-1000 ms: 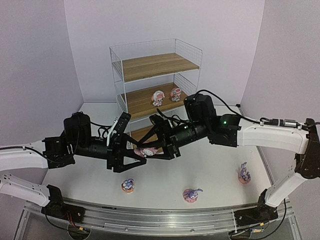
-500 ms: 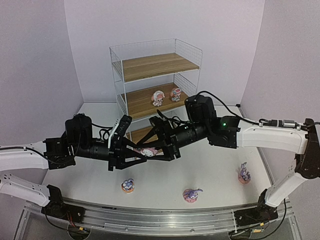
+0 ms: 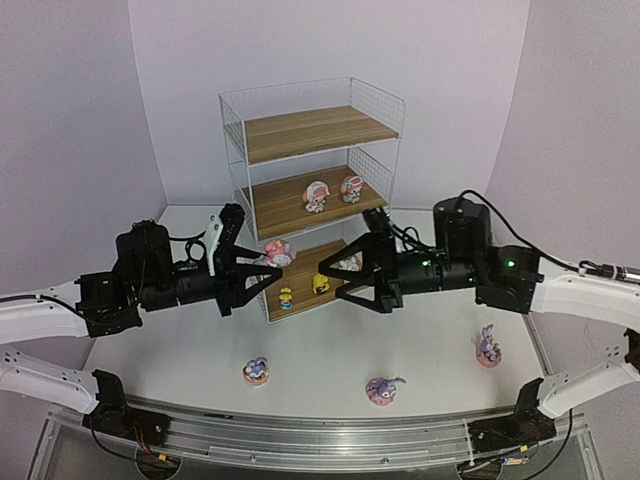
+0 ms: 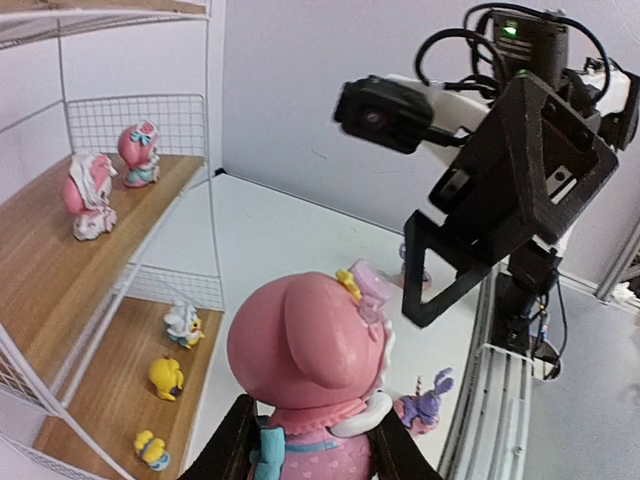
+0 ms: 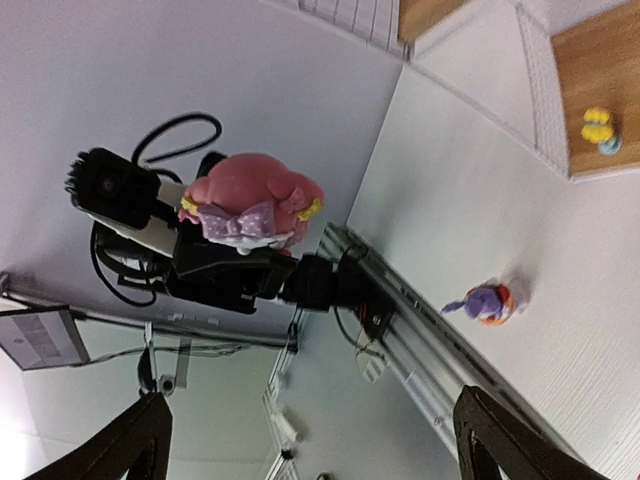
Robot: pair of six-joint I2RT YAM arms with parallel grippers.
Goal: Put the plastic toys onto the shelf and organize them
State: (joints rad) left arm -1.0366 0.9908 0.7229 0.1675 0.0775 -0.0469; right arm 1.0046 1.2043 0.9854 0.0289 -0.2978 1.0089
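My left gripper (image 3: 270, 260) is shut on a pink-white toy (image 3: 278, 251) and holds it in the air in front of the shelf (image 3: 232, 130). In the left wrist view its fingers (image 4: 232, 448) clamp the toy's (image 4: 315, 360) body from both sides. My right gripper (image 3: 345, 280) stands open and holds nothing, a little right of that toy. Two pink-white toys (image 3: 316, 196) stand on the middle board. Small yellow toys (image 3: 286, 297) and a white one (image 3: 349, 262) are on the bottom board. Three purple bunnies (image 3: 256, 371) (image 3: 383, 389) (image 3: 488, 347) stand on the table.
The shelf's top board (image 3: 315, 130) carries nothing. The wire side wall (image 4: 140, 125) closes the middle board's far end. A metal rail (image 3: 320, 440) runs along the table's near edge.
The right gripper has opened and pulled back to the right. The left gripper has closed on the pink-white toy and carried it up and left, toward the shelf.
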